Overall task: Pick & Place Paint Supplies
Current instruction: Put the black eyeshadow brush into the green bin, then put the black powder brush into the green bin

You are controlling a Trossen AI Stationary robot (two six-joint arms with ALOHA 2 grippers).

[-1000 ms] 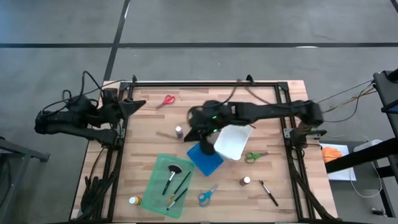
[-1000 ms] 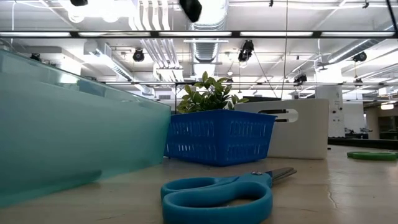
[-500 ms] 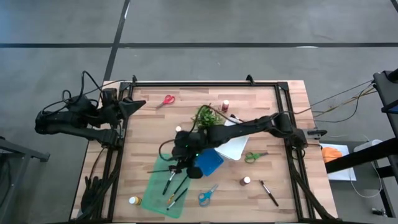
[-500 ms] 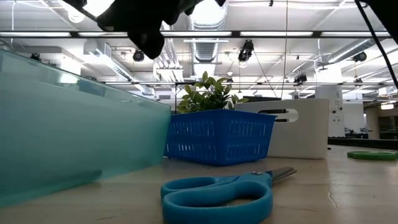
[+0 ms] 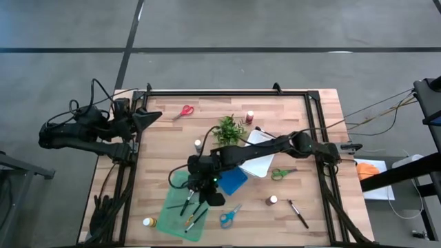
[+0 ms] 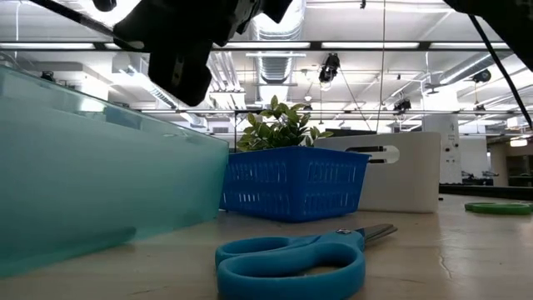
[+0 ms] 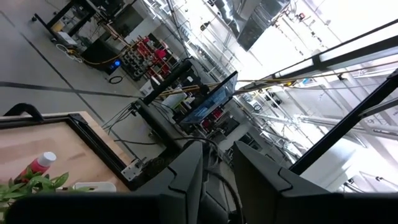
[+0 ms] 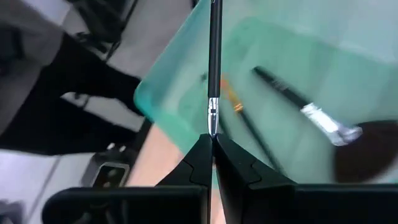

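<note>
My right gripper (image 5: pixel 193 184) (image 8: pixel 213 140) hangs over the green tray (image 5: pixel 171 215) (image 8: pixel 311 43), shut on a thin dark-handled brush (image 8: pixel 213 56). In the tray lie a broad black-bristled brush (image 8: pixel 348 140) and thin brushes (image 5: pixel 196 215). In the low view the right gripper (image 6: pixel 179 50) shows above the tray's wall (image 6: pixel 83 167). My left gripper (image 5: pixel 149 116) waits at the table's left edge, open. Loose on the wood lie red scissors (image 5: pixel 183 111), green scissors (image 5: pixel 281 173), blue scissors (image 5: pixel 229 215), small bottles (image 5: pixel 273 200) (image 5: pixel 198 145) (image 5: pixel 147 222) and a brush (image 5: pixel 298 213). My right gripper pinches the thin brush between its two fingertips at the bristle end, just past the silver ferrule (image 8: pixel 212 115). The fingers lie along the brush, and its dark handle (image 8: pixel 214 37) sticks straight out ahead of them. The brush is lifted clear above the green tray.
A blue basket (image 5: pixel 231 180) and a white tray (image 5: pixel 256 157) sit right beside the green tray, under the right arm. A leafy plant (image 5: pixel 229 129) and a white-capped red bottle (image 5: pixel 249 117) stand farther back. Bare wood lies near the table's far-right corner.
My right gripper has swung from the table's middle, beside the white-capped bottle, toward the near edge and now hangs over the green tray. The plant and the white-capped red bottle, hidden under the arm before, have come into view.
</note>
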